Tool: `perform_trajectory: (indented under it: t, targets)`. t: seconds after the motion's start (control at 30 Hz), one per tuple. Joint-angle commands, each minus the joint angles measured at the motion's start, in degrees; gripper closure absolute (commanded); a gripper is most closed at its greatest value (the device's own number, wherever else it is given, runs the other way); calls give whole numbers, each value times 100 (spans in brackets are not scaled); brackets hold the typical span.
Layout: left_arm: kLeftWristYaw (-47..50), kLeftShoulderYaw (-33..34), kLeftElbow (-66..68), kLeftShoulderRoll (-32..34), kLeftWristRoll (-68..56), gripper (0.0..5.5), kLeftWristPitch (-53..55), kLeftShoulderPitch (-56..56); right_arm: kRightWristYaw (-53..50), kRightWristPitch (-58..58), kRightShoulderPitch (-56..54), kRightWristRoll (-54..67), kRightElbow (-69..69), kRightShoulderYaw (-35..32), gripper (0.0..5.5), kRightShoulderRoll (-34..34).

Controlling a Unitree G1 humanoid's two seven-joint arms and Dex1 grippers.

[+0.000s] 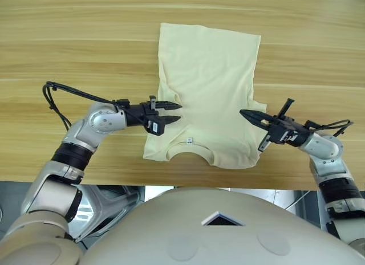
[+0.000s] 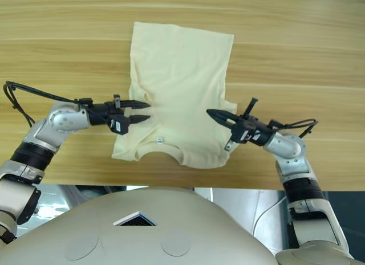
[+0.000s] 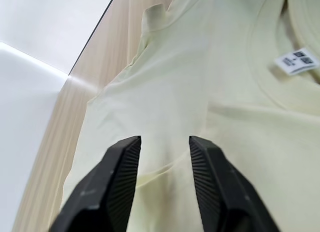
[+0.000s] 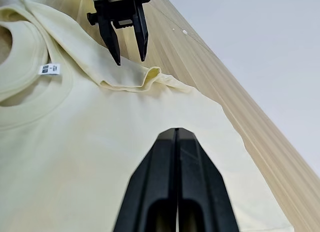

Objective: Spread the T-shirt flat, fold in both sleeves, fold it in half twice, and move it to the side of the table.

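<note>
A pale yellow T-shirt [image 1: 208, 77] lies on the wooden table [image 1: 68, 43], collar and white label [image 1: 189, 141] toward me, only the left sleeve folded in over the body. My left gripper [image 1: 174, 112] hovers open over the shirt's left edge by the folded sleeve; in the left wrist view its fingers [image 3: 122, 167] stand apart above the cloth [image 3: 165, 82] with nothing between them. Over the shirt's right side my right gripper [image 1: 244, 113] is shut and empty. In the right wrist view its closed fingertips [image 4: 176, 134] point across the shirt [image 4: 100, 142] at the left gripper [image 4: 127, 47].
The table's front edge [image 1: 114, 181] runs just below the collar. Bare wood stretches to the left, right and beyond the shirt's hem [image 1: 211, 28].
</note>
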Motion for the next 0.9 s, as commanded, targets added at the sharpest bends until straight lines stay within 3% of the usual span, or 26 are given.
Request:
perform_trajectory:
  t: [0.03, 0.2, 0.37, 0.7, 0.9]
  targets:
    - [-69, 168, -120, 68, -512, 300, -121, 15, 37, 27, -103, -73, -12, -8, 550, 12]
    - [491, 931, 463, 261, -466, 225, -196, -374, 7, 51, -128, -91, 15, -32, 550, 29]
    - [838, 1151, 1121, 182, -291, 150, -370, -809, 9, 47, -105, -98, 3, -31, 550, 18]
    - [1535, 657, 2495, -415, 821, 13, -626, -1339, 10, 104, -31, -106, -115, -35, 550, -4]
    - [1820, 466, 3060, -634, 1113, 11, -732, -1584, 2, 128, -47, -120, -123, -13, 550, 42]
